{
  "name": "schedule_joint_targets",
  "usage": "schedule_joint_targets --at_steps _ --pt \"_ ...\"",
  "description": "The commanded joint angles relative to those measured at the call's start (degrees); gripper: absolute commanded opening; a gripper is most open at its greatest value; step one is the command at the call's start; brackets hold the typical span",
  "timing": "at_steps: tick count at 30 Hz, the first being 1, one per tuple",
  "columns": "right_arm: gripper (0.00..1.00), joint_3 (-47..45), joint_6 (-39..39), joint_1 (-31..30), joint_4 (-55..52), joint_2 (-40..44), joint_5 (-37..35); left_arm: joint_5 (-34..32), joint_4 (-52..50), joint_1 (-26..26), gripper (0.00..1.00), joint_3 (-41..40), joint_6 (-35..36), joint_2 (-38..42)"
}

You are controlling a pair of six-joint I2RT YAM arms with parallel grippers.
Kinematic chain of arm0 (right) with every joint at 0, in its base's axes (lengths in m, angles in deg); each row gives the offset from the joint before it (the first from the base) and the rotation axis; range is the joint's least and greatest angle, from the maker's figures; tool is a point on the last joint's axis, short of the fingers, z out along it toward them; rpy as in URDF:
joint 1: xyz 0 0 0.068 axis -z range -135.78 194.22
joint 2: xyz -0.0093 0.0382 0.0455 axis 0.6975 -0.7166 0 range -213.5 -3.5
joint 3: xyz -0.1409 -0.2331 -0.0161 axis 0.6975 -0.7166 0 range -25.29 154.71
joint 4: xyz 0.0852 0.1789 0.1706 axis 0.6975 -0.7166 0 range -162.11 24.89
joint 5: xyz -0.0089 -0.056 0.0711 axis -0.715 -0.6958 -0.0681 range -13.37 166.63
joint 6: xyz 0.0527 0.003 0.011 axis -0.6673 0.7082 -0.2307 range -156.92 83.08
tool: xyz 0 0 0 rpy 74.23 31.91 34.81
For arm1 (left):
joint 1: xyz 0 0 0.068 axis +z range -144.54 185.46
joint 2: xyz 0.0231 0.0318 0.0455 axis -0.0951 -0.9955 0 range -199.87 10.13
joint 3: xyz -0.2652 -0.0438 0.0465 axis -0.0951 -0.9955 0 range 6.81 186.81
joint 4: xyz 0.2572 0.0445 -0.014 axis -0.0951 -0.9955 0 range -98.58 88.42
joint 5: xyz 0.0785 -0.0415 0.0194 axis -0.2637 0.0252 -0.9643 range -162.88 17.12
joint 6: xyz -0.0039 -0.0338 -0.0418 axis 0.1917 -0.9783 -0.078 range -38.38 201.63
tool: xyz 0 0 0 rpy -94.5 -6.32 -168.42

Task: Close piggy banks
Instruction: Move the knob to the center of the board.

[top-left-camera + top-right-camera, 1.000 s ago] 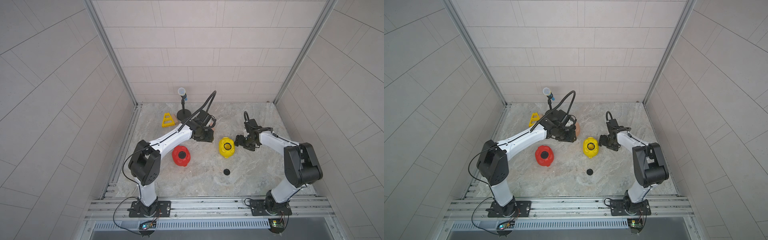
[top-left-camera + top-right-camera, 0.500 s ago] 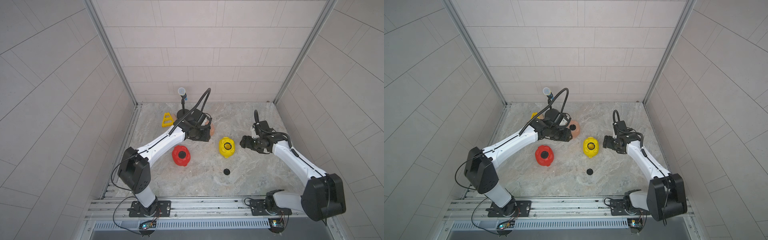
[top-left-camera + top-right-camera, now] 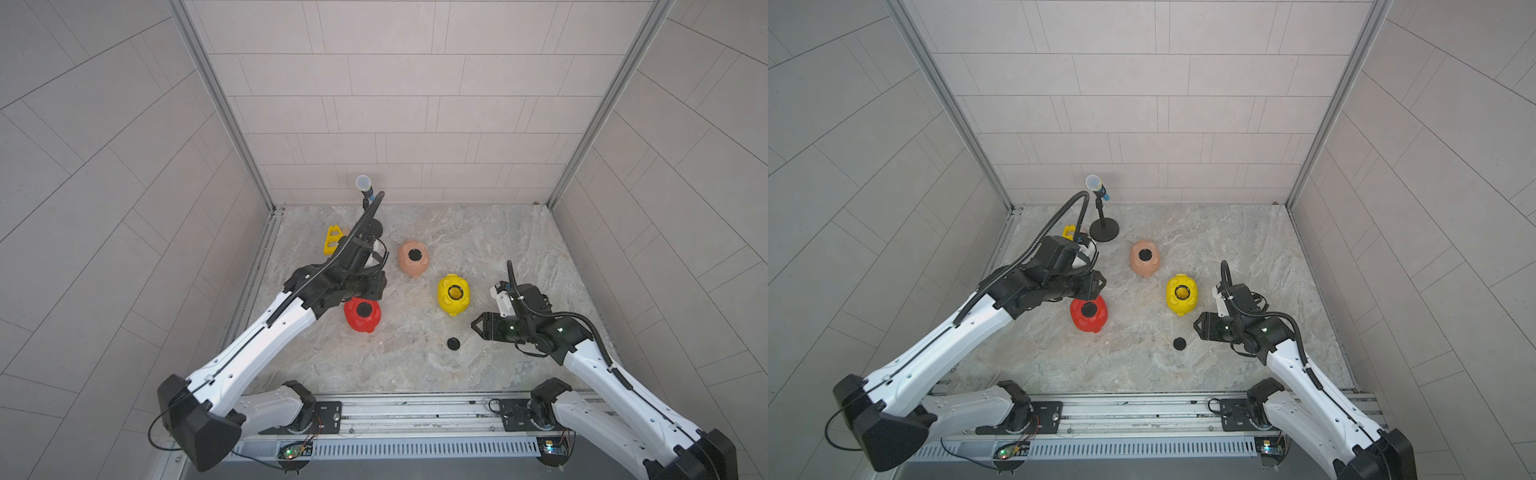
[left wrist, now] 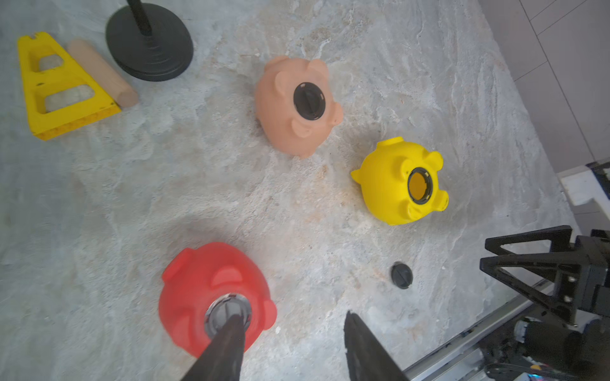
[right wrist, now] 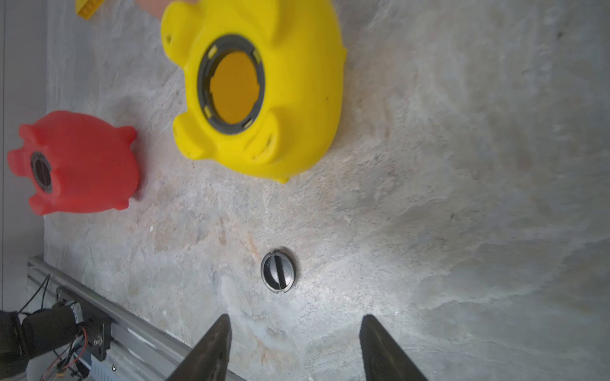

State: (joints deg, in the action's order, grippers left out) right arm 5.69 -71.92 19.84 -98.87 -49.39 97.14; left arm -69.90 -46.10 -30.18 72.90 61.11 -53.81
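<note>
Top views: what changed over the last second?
The right gripper drew back from the yellow pig toward the front and is now open beside the loose plug. The left gripper pulled back off the peach pig, which shows plugged, and hangs open by the red pig. All three pigs and the loose plug stayed put; nothing is grasped.
</note>
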Motion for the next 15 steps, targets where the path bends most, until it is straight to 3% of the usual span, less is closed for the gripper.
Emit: schedule_joint_targets --at_steps 1,7,15 --pt "0.58 -3.31 -4.41 -4.74 7.27 0.64 -1.55 -6.32 -1.28 0.22 0.54 -4.03 3.33 6.83" --pt "0.5 -5.14 -5.87 -11.63 13.97 -5.58 -3.3 -11.07 -2.32 0.23 0.54 -10.22 5.43 16.04" --pt "0.41 -4.44 -5.1 -14.44 16.92 -12.18 -4.68 -13.03 -2.14 0.15 0.54 -12.49 5.8 20.69"
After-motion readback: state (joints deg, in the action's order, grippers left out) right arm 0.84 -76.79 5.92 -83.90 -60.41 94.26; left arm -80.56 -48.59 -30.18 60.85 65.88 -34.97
